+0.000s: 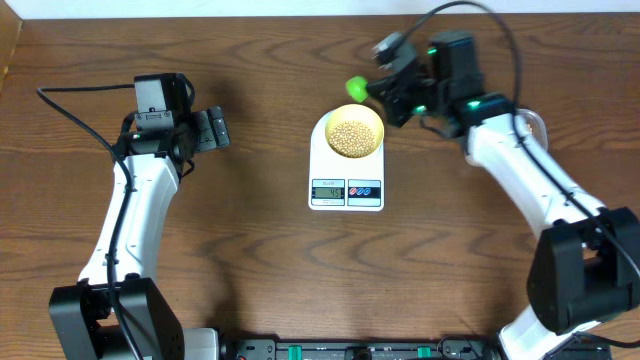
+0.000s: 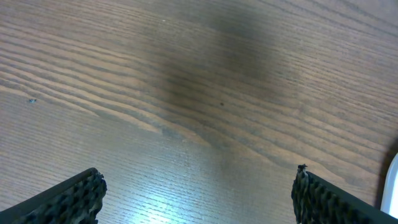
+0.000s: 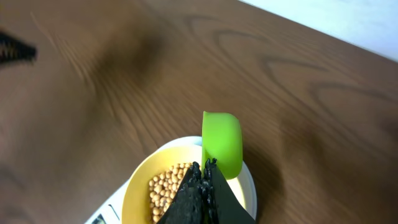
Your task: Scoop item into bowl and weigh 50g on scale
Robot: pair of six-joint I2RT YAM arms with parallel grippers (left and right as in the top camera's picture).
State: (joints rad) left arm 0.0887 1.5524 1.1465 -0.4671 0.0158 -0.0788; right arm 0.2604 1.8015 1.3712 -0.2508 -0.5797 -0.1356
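The pale yellow bowl (image 1: 355, 133) stands on the round platform of the white scale (image 1: 346, 190) at the table's middle. Tan beans (image 1: 352, 137) lie in the bowl. They also show in the right wrist view (image 3: 163, 186), inside the bowl (image 3: 138, 188). My right gripper (image 1: 385, 90) is shut on the handle of a green scoop (image 1: 356, 88), (image 3: 221, 142), held tilted on its side above the bowl's far rim. My left gripper (image 1: 212, 129) is open and empty over bare table left of the scale; its fingers (image 2: 199, 193) frame only wood.
A clear container's edge (image 1: 533, 122) shows behind the right arm at the right. The scale's edge shows at the far right of the left wrist view (image 2: 392, 186). The table's back edge runs along the top.
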